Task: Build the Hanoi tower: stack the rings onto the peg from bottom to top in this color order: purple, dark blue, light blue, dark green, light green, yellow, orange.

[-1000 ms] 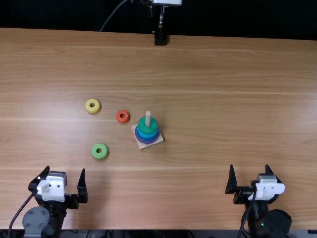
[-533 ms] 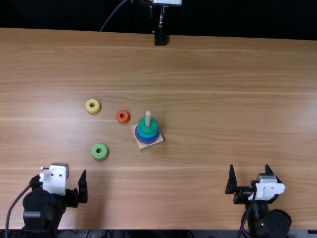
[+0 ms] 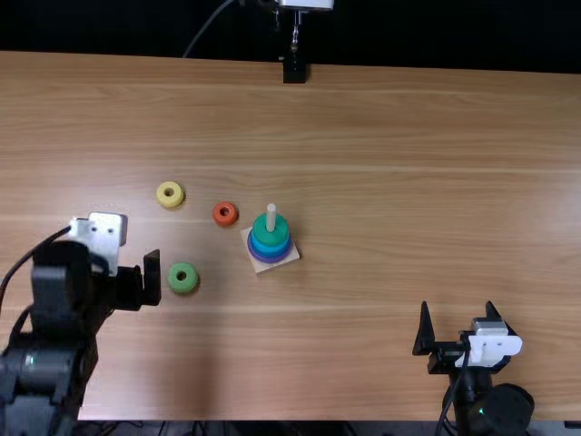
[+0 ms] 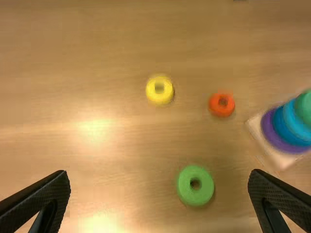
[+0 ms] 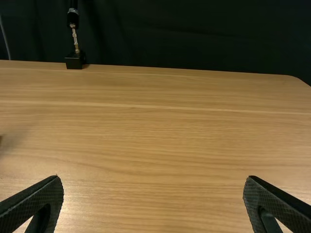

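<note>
In the top view my left gripper (image 3: 136, 272) hangs left of the light green ring (image 3: 182, 278); in its wrist view the left gripper (image 4: 159, 179) is wide open, holding nothing. My right gripper (image 3: 456, 313) is at the lower right of the top view, and its wrist view has the right gripper (image 5: 153, 182) open over bare wood. The wooden base (image 3: 282, 260) carries purple (image 3: 264, 259), dark blue, light blue and dark green (image 3: 270, 234) rings, the peg (image 3: 270, 216) standing up through them. Left of it lie the orange ring (image 3: 225, 213) and, farther off, the yellow ring (image 3: 170, 194).
A black stand (image 3: 294, 69) rises at the far edge of the table (image 3: 408, 182), with a dark curtain (image 5: 194, 34) behind it in the right wrist view.
The left arm has moved forward over the table, its gripper now beside the light green ring. The right arm, the rings and the base are where they were.
</note>
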{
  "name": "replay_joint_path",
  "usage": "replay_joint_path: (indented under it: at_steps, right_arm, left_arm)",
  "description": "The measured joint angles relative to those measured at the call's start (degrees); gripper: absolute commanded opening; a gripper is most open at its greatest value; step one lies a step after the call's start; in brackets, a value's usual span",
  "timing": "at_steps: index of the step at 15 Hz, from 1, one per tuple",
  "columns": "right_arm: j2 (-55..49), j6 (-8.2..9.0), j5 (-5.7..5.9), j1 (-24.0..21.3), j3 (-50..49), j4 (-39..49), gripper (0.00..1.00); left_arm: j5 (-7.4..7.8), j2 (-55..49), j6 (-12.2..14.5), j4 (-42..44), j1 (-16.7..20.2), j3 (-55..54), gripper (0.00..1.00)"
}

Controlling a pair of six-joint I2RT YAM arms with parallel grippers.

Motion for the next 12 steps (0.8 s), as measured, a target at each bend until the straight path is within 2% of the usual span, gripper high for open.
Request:
replay_joint_path:
  at_steps: [3,6,10,12]
  right_arm:
    - [0.0,0.00,0.00,0.0,0.0,0.0,1.00]
    - [0.0,0.00,0.00,0.0,0.0,0.0,1.00]
    - [0.0,0.00,-0.02,0.0,0.0,0.0,1.00]
    - [0.0,0.00,0.00,0.0,0.0,0.0,1.00]
  left_arm:
    - [0.09,13.5,-0.1,-13.6,-2.3,10.8,1.00]
    - [0.07,23.8,-0.8,-20.1,-4.9,18.3,1.00]
    - [0.00,34.2,-7.1,-23.8,-9.0,19.4,1.00]
    - [-0.90,36.9,-8.2,-22.9,-11.0,19.4,1.00]
